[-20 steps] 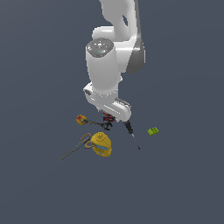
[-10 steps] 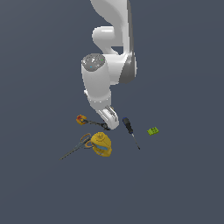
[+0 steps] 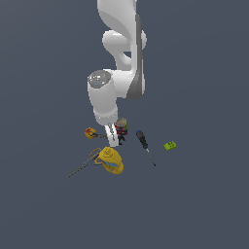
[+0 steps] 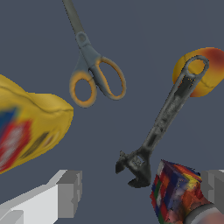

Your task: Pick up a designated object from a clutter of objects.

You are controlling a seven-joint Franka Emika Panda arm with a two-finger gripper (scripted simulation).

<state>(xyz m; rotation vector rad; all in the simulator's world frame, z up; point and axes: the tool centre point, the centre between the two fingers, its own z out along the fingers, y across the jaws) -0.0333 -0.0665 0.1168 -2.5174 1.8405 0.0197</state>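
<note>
The gripper [image 3: 113,139] hangs low over the clutter, its fingers [image 4: 65,192] spread apart with nothing between them. In the wrist view the clamp [image 4: 159,127] lies flat on the floor, a dark, wrench-like tool: its forked jaws are just beside a multicoloured cube [image 4: 175,194], and the ringed end of its handle lies over the orange-red ball [image 4: 205,72]. The cube sits against one finger. The orange-handled scissors [image 4: 89,72] lie apart from the clamp, blades pointing away, and the yellow jug [image 4: 30,127] is near them. In the exterior view the ball [image 3: 91,133] is on the left, the jug [image 3: 111,160] nearer, the screwdriver [image 3: 144,145] and green brick [image 3: 169,145] to the right.
</note>
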